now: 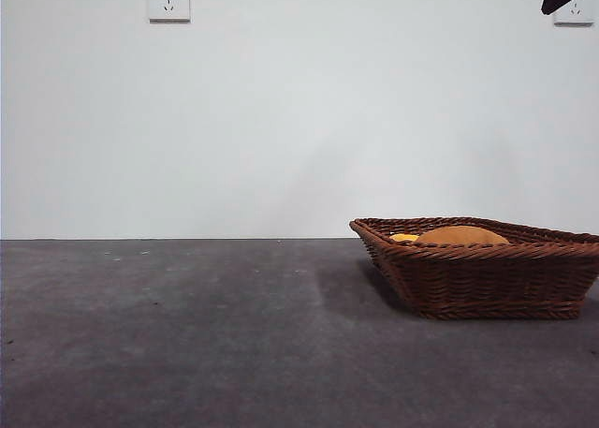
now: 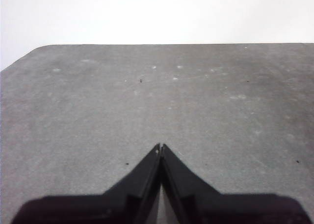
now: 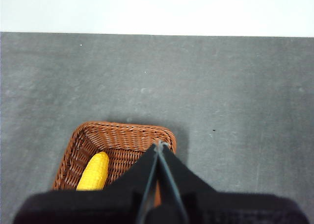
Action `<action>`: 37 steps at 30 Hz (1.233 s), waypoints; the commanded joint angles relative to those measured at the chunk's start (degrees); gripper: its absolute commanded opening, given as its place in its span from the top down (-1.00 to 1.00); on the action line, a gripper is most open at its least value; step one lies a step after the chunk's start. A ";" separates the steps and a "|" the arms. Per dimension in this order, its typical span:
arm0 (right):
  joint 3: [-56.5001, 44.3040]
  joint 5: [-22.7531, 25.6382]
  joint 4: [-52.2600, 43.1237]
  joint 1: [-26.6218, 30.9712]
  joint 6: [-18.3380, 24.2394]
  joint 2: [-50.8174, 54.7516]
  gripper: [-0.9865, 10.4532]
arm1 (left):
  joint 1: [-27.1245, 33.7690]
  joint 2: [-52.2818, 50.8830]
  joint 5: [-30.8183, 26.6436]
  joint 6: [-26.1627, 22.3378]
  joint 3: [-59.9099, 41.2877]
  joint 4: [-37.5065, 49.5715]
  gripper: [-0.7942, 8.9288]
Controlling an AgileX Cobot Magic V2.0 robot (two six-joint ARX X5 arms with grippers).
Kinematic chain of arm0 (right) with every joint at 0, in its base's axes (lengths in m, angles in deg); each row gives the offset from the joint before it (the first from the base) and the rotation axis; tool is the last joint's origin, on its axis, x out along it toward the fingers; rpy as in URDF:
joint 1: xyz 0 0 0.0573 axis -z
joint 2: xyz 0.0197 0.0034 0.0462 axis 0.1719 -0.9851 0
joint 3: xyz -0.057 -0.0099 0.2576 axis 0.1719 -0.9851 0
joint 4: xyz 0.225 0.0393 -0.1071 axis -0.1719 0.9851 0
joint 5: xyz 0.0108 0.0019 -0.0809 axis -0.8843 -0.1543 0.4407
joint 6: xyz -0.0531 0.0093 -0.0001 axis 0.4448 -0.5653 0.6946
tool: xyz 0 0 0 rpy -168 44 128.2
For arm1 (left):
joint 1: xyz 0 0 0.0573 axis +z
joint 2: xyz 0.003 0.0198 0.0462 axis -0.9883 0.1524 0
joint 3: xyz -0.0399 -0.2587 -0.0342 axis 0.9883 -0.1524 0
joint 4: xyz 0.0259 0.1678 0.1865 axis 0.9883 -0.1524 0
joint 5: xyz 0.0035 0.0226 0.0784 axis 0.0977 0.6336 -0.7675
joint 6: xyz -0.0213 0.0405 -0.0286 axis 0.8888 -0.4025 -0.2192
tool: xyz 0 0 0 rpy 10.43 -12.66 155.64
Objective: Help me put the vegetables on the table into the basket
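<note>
The table (image 1: 187,334) is a flat, matte dark grey surface with faint pale specks; its near and left areas lie bare, leaving wide open room there. The basket (image 1: 477,278) stands on the table at the right side in the front view. It is a shallow, rectangular, dark brown wicker weave with flared sides; its right end is cut off by the picture edge. Inside it, the rounded top of a smooth orange-brown potato (image 1: 461,234) rises just above the rim, with a sliver of yellow corn (image 1: 404,237) beside it. The basket wall hides the lower parts of both.

The right gripper (image 3: 160,144) hangs above the basket, jaws pressed together, holding nothing. Its black body covers much of the basket interior; the corn cob lies along one wall.

The left gripper (image 2: 160,146) hangs over bare table, jaws pressed together and empty. The table's far edge and a rounded corner show beyond it.

A white wall (image 1: 281,119) with two sockets stands behind the table.
</note>
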 commanded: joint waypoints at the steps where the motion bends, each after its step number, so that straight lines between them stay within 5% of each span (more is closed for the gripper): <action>1: -0.24 0.04 -0.37 -0.02 -0.22 -0.35 0.82 | 0.15 -0.11 0.17 0.35 -0.63 0.17 0.84; 20: -0.35 0.00 -0.46 -0.02 -0.22 -0.46 0.82 | 0.13 0.59 0.85 0.35 -0.63 0.15 0.84; 29: -0.35 9.55 0.76 -1.36 -0.22 3.15 0.82 | 0.13 0.61 0.83 0.35 -0.63 0.15 0.84; 37: -0.37 9.62 1.53 -3.52 -0.22 16.41 0.82 | 0.13 0.63 0.83 0.35 -0.63 0.15 0.84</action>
